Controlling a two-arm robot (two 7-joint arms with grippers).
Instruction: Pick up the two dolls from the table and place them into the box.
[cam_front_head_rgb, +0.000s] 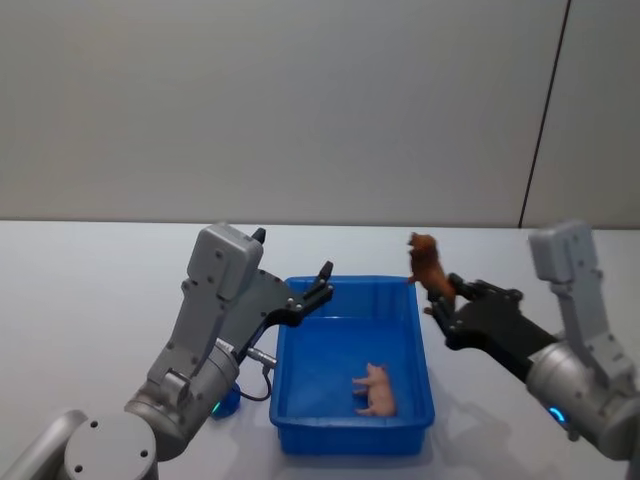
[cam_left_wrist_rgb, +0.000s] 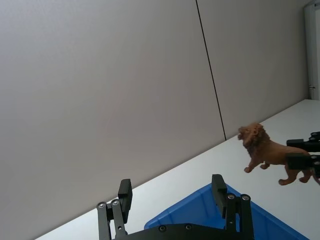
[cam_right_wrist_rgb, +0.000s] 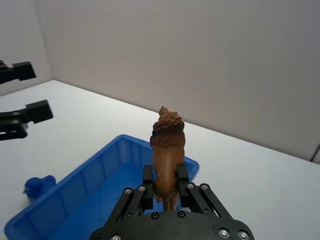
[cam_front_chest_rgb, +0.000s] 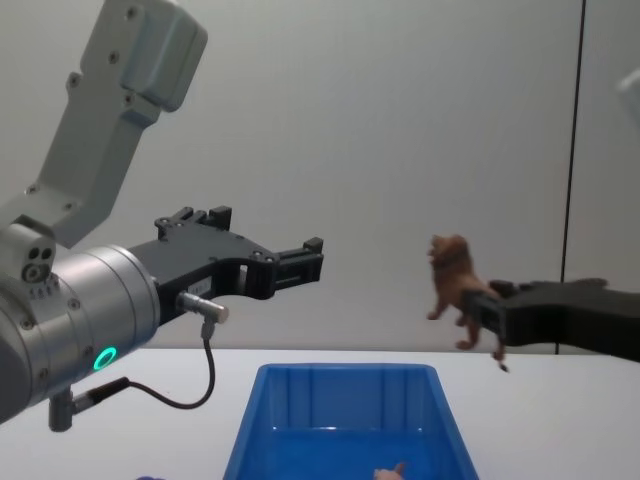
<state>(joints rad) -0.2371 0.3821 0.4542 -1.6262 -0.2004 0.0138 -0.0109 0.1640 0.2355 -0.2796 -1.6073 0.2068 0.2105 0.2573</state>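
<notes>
The blue box (cam_front_head_rgb: 300, 425) sits on the white table (cam_front_head_rgb: 90, 300) in front of me. The pale pinkish doll (cam_front_head_rgb: 377, 390) lies on its side on the box's floor, near the front right. My right gripper (cam_front_head_rgb: 440, 297) is shut on the shaggy brown doll (cam_front_head_rgb: 425, 262), gripping its hindquarters and holding it in the air over the box's far right corner; in the right wrist view the brown doll (cam_right_wrist_rgb: 167, 145) stands up between the fingers (cam_right_wrist_rgb: 148, 186). My left gripper (cam_left_wrist_rgb: 171, 192) hovers open and empty above the box's far left rim.
A small blue object (cam_front_head_rgb: 228, 400) rests on the table just left of the box, under my left arm. A black cable (cam_front_chest_rgb: 205, 375) loops from the left wrist. A plain grey wall (cam_front_head_rgb: 300, 100) stands behind the table.
</notes>
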